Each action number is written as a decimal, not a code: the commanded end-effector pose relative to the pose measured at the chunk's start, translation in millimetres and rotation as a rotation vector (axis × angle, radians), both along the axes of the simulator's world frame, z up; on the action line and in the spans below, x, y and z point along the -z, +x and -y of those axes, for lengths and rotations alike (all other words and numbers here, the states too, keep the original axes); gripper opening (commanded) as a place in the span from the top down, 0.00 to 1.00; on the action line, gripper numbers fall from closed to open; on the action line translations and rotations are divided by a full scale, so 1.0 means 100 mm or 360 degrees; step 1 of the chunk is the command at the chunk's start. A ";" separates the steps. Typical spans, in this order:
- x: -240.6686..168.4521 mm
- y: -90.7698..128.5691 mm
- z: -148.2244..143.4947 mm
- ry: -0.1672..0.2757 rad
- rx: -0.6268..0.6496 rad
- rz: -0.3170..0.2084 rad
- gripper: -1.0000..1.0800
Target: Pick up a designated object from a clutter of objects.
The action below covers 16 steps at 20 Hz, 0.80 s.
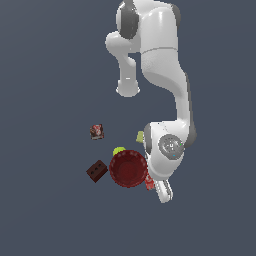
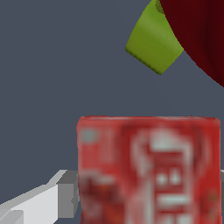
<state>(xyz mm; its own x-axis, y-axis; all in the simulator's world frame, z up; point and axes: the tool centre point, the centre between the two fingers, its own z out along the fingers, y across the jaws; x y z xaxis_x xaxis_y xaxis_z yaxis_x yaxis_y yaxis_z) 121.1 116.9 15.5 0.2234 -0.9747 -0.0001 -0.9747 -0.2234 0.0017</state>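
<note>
Gripper fingers flank the red packet, grasp unconfirmed; the bowl at nine o'clock could snag a lift

White printing on the red packet is too blurred to read

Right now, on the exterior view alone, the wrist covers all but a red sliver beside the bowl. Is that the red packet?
Observer: Yes. In the wrist view the red packet fills the lower frame, its white printing facing the camera.
Operator: Are the fingers at it?
Observer: One grey finger lies against its side. The other side runs to the frame edge, so I cannot tell the grip.
Operator: Anything crowding it?
Observer: A green block and the dark red bowl sit beyond it, with bare floor between.
</note>
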 end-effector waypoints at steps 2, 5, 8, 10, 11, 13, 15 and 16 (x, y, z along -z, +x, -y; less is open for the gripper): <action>0.00 0.01 0.00 0.0001 0.0000 0.0003 1.00; 0.00 0.01 0.00 0.0001 0.0000 0.0003 1.00; 0.00 0.01 0.00 0.0001 0.0000 0.0003 1.00; 0.00 0.01 0.00 0.0001 0.0000 0.0003 1.00; 0.00 0.01 -0.02 0.0002 -0.0003 0.0003 1.00; -0.01 0.01 -0.01 0.0002 -0.0003 0.0003 1.00; -0.04 0.00 0.00 0.0002 -0.0003 0.0003 1.00; -0.06 0.00 0.01 0.0002 -0.0003 0.0003 1.00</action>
